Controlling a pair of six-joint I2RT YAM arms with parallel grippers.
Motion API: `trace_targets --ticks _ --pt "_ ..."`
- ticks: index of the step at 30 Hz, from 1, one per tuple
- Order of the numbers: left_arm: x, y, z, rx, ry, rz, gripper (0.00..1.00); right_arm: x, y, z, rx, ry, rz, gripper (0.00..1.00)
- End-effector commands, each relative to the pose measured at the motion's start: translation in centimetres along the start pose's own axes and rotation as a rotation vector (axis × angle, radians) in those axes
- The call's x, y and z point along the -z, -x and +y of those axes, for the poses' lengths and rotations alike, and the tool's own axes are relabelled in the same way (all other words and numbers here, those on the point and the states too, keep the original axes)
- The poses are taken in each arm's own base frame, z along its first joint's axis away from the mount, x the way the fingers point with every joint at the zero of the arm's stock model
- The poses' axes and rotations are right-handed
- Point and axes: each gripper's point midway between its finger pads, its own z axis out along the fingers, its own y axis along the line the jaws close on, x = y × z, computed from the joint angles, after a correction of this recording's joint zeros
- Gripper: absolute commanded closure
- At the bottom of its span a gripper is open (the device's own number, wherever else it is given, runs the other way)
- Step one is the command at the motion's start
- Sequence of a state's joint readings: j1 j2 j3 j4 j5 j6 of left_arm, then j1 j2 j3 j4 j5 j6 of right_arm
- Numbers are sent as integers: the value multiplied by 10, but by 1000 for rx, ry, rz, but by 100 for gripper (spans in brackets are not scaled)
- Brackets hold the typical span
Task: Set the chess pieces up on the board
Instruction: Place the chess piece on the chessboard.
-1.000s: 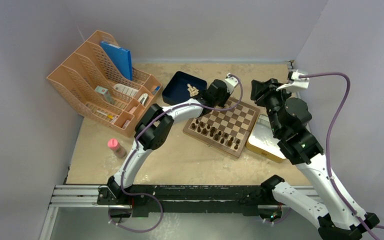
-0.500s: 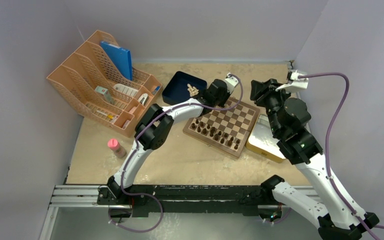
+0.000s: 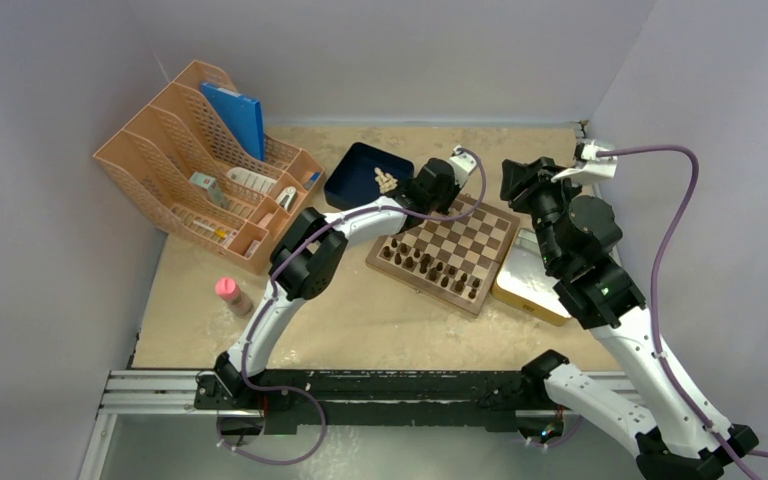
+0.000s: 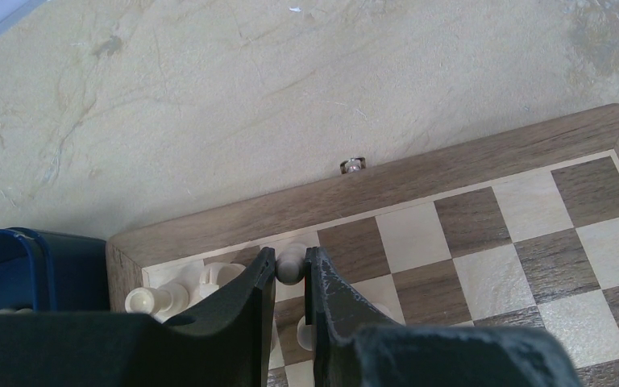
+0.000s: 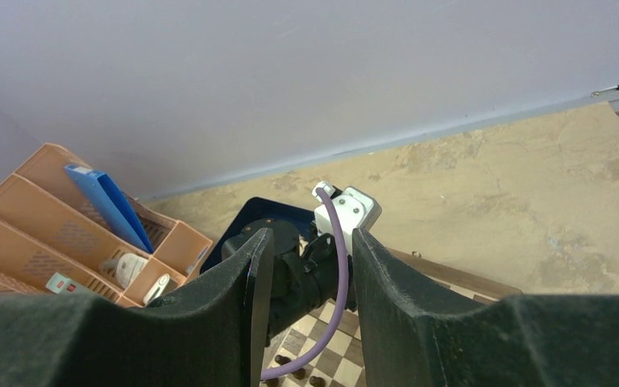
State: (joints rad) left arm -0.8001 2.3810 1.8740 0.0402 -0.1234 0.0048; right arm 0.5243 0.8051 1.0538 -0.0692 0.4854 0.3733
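Note:
The board (image 3: 482, 236) lies at mid-table, with dark pieces (image 3: 430, 268) along its near rows. My left gripper (image 4: 290, 263) is at the board's far-left corner (image 4: 451, 165), shut on a small cream chess piece (image 4: 291, 266) pinched between its fingertips. Other cream pieces (image 4: 158, 300) are on the corner squares beside and under the fingers. More cream pieces (image 3: 386, 181) lie in the dark blue tray (image 3: 355, 165). My right gripper (image 5: 306, 240) hangs open and empty above the board's far-right side, looking down on the left wrist.
An orange desk organizer (image 3: 200, 170) with a blue folder stands at the far left. A shiny metal tray (image 3: 528, 287) lies against the board's right side, under the right arm. A pink-capped bottle (image 3: 230, 293) stands near the left front.

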Motion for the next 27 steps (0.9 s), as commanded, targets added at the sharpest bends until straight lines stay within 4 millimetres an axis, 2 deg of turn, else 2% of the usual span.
trace_targets --ticks 1,14,20,27 --pt "8 29 -1 -5 2 -53 91 -3 11 0 -4 -7 -47 56" --pt "11 37 -4 -16 17 -54 91 -3 9 0 -3 -3 -42 56" --pt "12 37 -3 -20 25 -52 84 -3 8 2 -2 4 -37 56" --pt "12 38 -2 -27 34 -53 82 -2 7 2 -5 11 -37 56"
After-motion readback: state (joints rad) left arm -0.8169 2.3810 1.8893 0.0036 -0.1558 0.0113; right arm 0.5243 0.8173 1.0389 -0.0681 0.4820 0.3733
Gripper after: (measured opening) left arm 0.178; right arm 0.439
